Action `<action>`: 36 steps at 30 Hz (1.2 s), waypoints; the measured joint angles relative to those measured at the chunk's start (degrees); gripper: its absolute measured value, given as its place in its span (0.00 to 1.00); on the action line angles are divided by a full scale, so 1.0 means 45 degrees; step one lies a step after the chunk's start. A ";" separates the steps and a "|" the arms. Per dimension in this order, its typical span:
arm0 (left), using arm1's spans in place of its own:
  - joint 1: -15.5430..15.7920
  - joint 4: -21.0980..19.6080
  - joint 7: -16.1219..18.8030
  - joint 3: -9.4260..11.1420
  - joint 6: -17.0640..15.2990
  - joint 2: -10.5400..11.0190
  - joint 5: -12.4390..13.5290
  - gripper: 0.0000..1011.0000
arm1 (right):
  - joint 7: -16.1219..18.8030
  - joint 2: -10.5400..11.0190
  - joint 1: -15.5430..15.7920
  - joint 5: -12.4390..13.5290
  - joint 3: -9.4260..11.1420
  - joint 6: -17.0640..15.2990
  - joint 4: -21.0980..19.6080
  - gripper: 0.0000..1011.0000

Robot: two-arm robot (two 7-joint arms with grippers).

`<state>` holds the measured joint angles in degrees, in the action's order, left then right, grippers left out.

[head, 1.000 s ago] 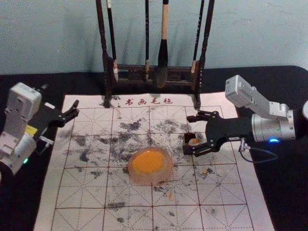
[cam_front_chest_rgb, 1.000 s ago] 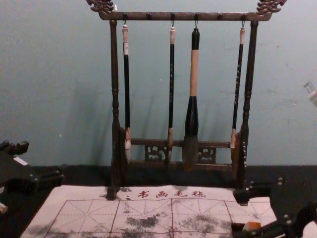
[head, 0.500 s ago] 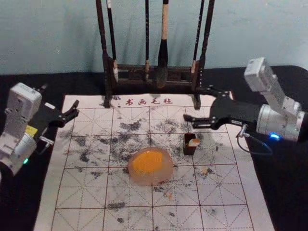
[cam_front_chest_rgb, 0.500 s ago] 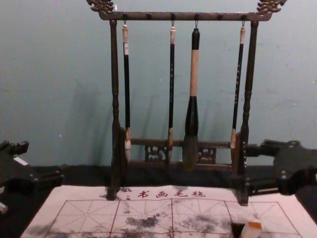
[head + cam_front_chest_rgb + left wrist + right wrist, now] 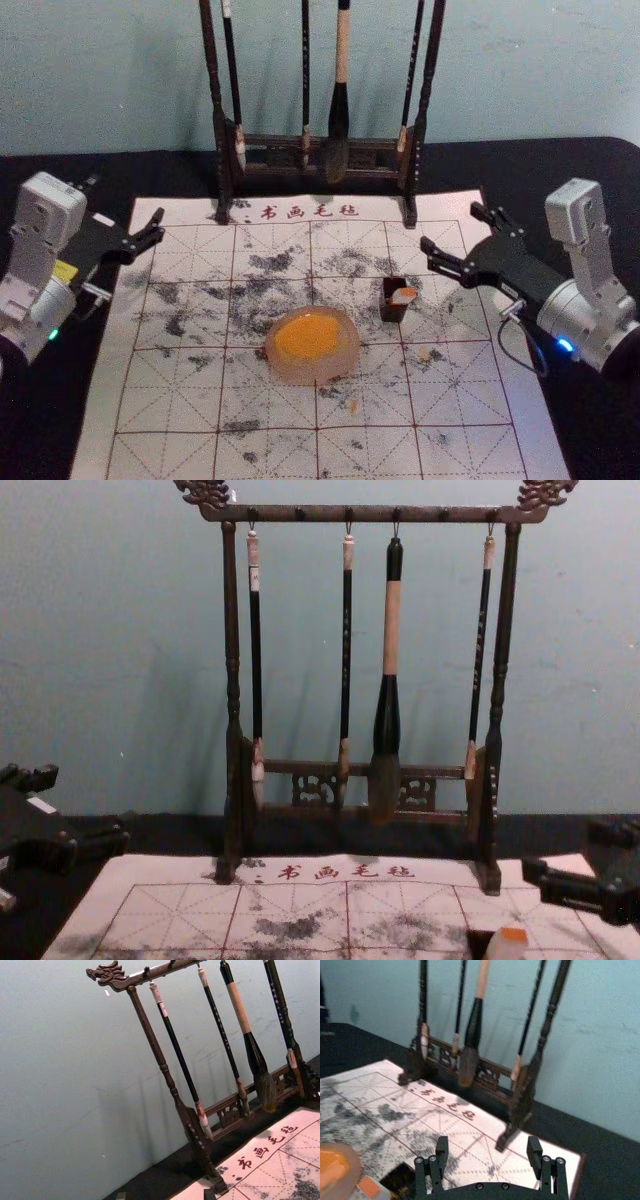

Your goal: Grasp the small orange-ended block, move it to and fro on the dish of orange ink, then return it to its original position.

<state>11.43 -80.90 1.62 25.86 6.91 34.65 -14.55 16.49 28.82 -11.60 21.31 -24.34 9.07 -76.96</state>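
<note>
My right gripper stands open in the head view, behind and to the right of the small block, with nothing between its fingers; in the right wrist view the same gripper shows its two fingers wide apart. The white block with an orange end leans tilted in a small dark holder on the mat. In the right wrist view the block's orange end is near the dish. The dish of orange ink sits left of the holder and nearer the front. My left gripper is parked open at the left.
A dark wooden rack with several hanging brushes stands at the back of the white gridded mat. Dark smudges mark the mat, with small orange spots near the dish. Black cloth lies around the mat.
My right gripper has left the block and holder, rising back and then drawing off to the right. The block now stands free of it in the holder. The left arm has stayed still.
</note>
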 joint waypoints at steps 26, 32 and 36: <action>0.0000 0.0000 0.0001 0.0000 0.0000 0.0000 0.0000 0.99 | -0.0668 -0.0395 0.0320 -0.0266 0.0211 -0.0049 0.0274 0.99; 0.0001 0.0000 0.0000 0.0000 0.0000 0.0000 -0.0001 0.99 | -0.0657 -0.0388 0.0320 -0.0259 0.0205 -0.0043 0.0264 0.99; 0.0001 0.0000 0.0000 0.0000 0.0000 0.0000 0.0000 0.99 | -0.0650 -0.0384 0.0320 -0.0252 0.0201 -0.0040 0.0256 0.99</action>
<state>11.43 -80.90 1.62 25.86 6.91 34.65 -14.55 13.56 27.10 -10.16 20.18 -23.44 8.89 -75.81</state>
